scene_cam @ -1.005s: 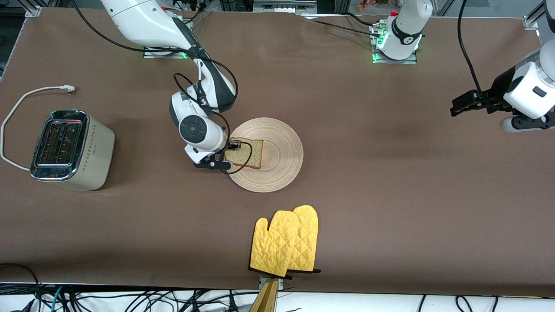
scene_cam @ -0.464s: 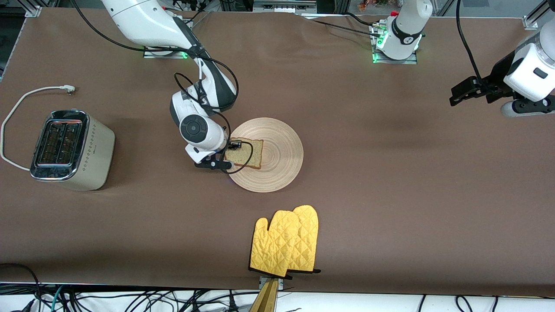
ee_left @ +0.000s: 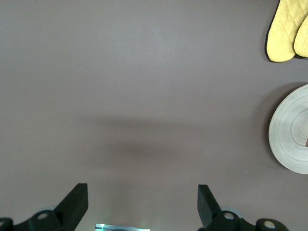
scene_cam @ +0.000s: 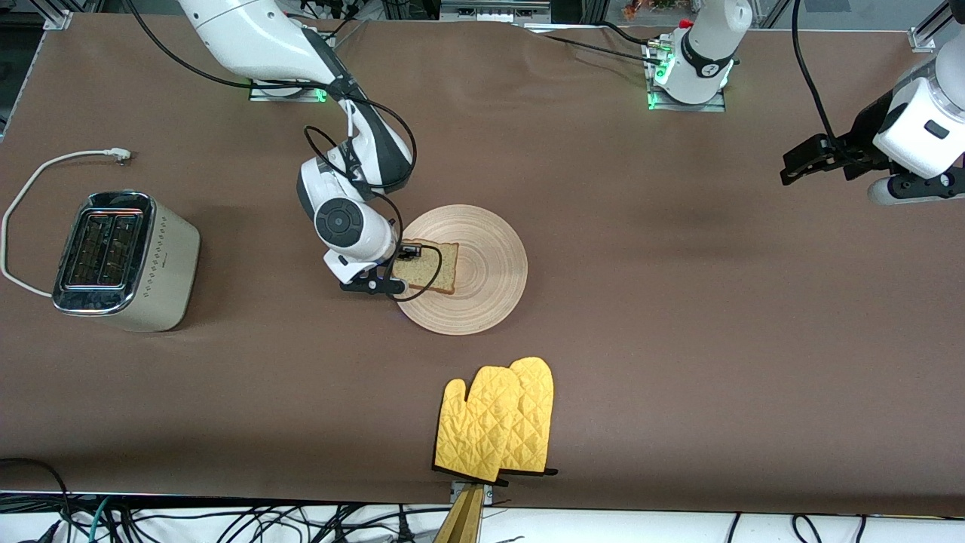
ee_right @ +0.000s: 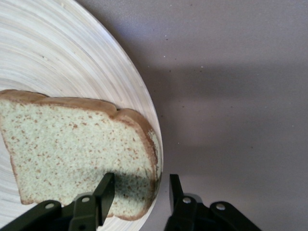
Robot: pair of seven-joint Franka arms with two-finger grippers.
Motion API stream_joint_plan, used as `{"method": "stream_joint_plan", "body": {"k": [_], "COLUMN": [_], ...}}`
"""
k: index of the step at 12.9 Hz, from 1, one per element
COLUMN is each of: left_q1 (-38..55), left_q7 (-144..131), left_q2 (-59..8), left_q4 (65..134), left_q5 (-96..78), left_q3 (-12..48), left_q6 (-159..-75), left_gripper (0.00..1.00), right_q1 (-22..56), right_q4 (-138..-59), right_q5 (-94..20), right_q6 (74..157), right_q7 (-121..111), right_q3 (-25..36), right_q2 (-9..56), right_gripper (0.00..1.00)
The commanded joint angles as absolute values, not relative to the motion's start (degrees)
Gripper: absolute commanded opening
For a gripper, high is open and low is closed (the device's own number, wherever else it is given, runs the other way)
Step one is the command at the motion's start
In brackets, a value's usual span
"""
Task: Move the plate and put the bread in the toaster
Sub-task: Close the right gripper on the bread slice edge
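The light-wood plate [scene_cam: 486, 260] lies mid-table, and the bread [scene_cam: 436, 268] rests on its part toward the right arm's end. My right gripper [scene_cam: 397, 265] hangs low over that rim, open. In the right wrist view one finger [ee_right: 105, 192] is over the bread [ee_right: 72, 144] and the other is off the plate [ee_right: 72, 57] over the cloth, so the crust edge and rim lie between them [ee_right: 141, 186]. The cream toaster [scene_cam: 162, 260] stands at the right arm's end, slots up. My left gripper [scene_cam: 790, 172] waits open [ee_left: 142, 192] over bare cloth at the left arm's end.
A pair of yellow oven mitts [scene_cam: 497, 422] lies near the table's front edge, nearer to the front camera than the plate. The toaster's white cord [scene_cam: 45, 170] loops beside it. Brown cloth covers the table between plate and toaster.
The left arm has barely moved. The right gripper has barely shifted at the plate's rim; bread and plate lie as before.
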State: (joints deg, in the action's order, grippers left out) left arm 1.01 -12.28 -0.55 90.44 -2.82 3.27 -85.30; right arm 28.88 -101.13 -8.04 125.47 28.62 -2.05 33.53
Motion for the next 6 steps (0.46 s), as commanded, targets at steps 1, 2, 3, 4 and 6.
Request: {"method": "stream_joint_plan", "body": {"k": [1,2,3,4,6], "left_q1": [0.97,0.97,0.97,0.97,1.05], "left_q7": [-11.69,-11.69,-11.6,-11.6,-11.6], "left_q2": [0.7,0.7,0.7,0.7,0.79], "left_q4": [91.85,92.02,92.46,92.9,92.99], "left_q5": [-2.11,-2.11,-2.2,-2.28,-2.37], "left_q3": [3.34,3.34,3.34,3.34,3.34], "left_q6": [-86.31,-86.31,-86.4,-86.66,-87.45], "left_gripper": [1.0,1.0,1.0,1.0,1.0], "right_q1": [29.79,29.79,29.79,29.79,29.88], "right_q4": [-100.9,-100.9,-100.9,-100.9,-100.9], "right_q5": [-7.56,-7.56,-7.47,-7.47,-7.38], "right_q6": [125.33,125.33,125.33,125.33,125.33], "right_q7": [28.92,28.92,28.83,28.92,28.83], "right_q3": [-1.76,-1.76,-1.76,-1.76,-1.67], "right_q2": [33.05,33.05,33.05,33.05,33.05], "right_gripper": [0.53,0.45,0.39,0.39,0.3]}}
